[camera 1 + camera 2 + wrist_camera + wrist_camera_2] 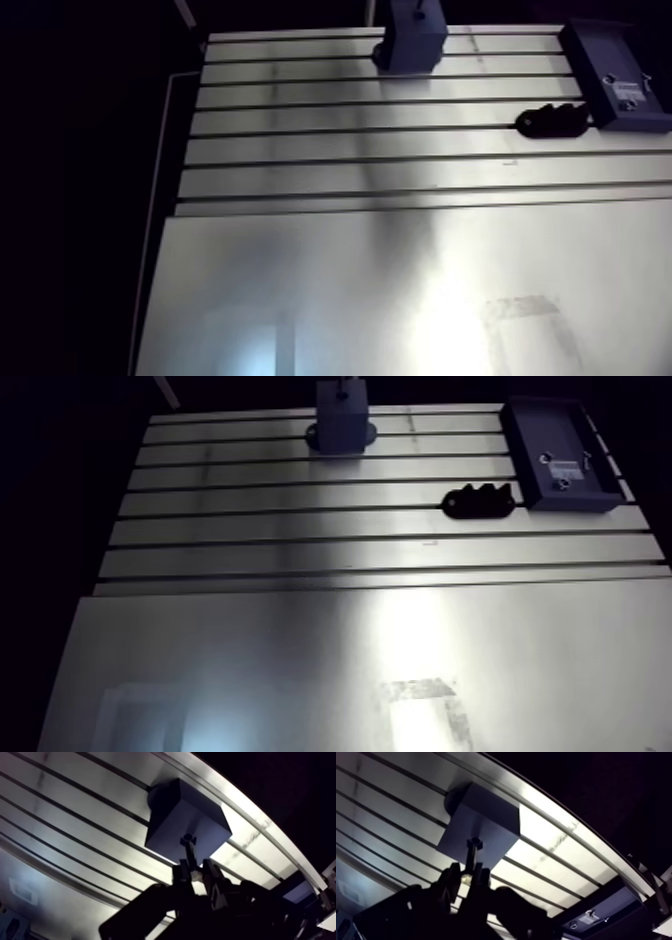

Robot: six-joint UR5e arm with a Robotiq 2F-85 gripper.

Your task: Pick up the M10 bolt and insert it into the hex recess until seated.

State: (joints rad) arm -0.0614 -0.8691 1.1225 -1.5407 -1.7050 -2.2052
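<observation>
In the wrist view my gripper (196, 870) is shut on the M10 bolt (187, 852), a dark bolt whose shank sits between the fingers (212, 879). Its hex head (474, 843) points away from the gripper, just in front of the upper face of a blue-grey square block (175, 817). That block stands on a round foot at the far edge of the slotted table (330, 140) and shows in the arm view as well (412, 45). The bolt's head hides the hex recess, so I cannot tell whether it touches the block.
A dark blue tray (590, 60) with small metal parts sits at the table's far right. A black scalloped holder (550, 120) lies just beside it. The table's near half is a smooth metal sheet (400, 290) with a taped patch (425, 711).
</observation>
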